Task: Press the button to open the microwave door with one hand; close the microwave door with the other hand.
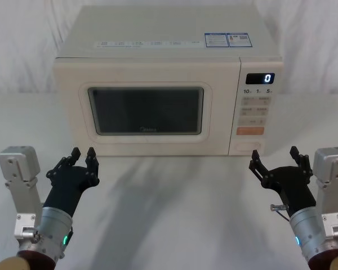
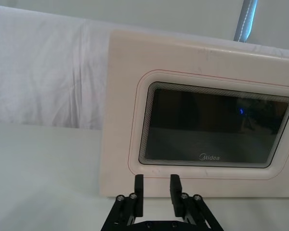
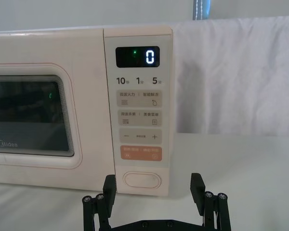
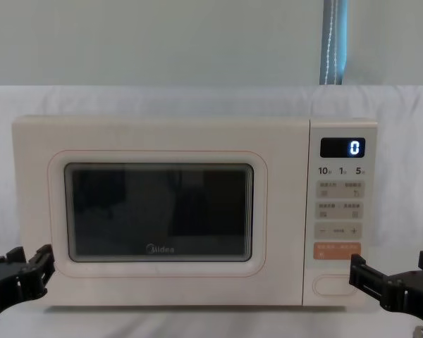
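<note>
Presently: left gripper (image 1: 83, 153) narrowly parted at seven o'clock, microwave door (image 1: 146, 109) shut at centre, button (image 1: 248, 146) at four o'clock, right gripper (image 1: 275, 157) spread wide just below it—best pressed squarely with one fingertip.

A table (image 1: 174, 214) draped in white cloth carries everything here. The cloth runs flat and mostly smooth across the top, with soft shadows falling in front of the microwave (image 1: 163, 101). That cream microwave is the one thing resting directly on the table; it sits upright toward the far side, its base flat on the cloth and its front facing the robot. In front of the microwave and to either side of it, the cloth lies bare.
</note>
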